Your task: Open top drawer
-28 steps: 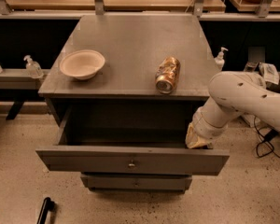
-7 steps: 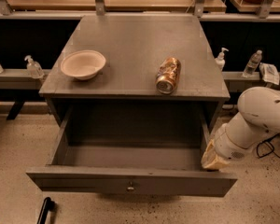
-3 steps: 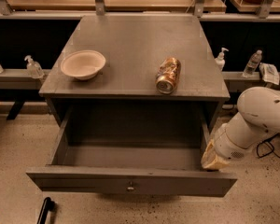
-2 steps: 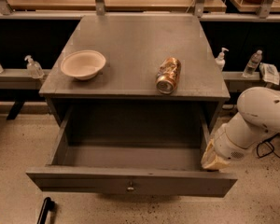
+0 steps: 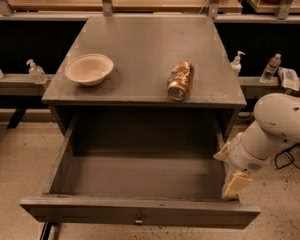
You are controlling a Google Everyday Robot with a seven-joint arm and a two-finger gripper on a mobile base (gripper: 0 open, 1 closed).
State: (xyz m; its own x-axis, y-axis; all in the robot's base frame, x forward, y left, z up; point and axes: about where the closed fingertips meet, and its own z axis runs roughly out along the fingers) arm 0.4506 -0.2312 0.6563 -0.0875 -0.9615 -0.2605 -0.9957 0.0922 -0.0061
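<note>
The top drawer (image 5: 140,211) is pulled far out of the grey cabinet. Its deep grey box is empty and its flat front carries a small round metal knob (image 5: 138,219) at the bottom middle. My gripper (image 5: 229,171) is at the drawer's right side wall, near the front right corner, below my white arm (image 5: 277,129). Its cream-coloured fingers (image 5: 236,184) point downward beside the drawer wall. The lower drawer is hidden under the open one.
On the cabinet top (image 5: 145,44) stand a cream bowl (image 5: 89,69) at the left and a gold can (image 5: 180,80) lying on its side at the right. Sanitizer bottles (image 5: 36,72) stand on side ledges. Speckled floor lies around.
Since 9.3 s ago the drawer has come further out and my gripper has moved forward with its right side. Over the last second the drawer has come further out and my gripper has moved and opened.
</note>
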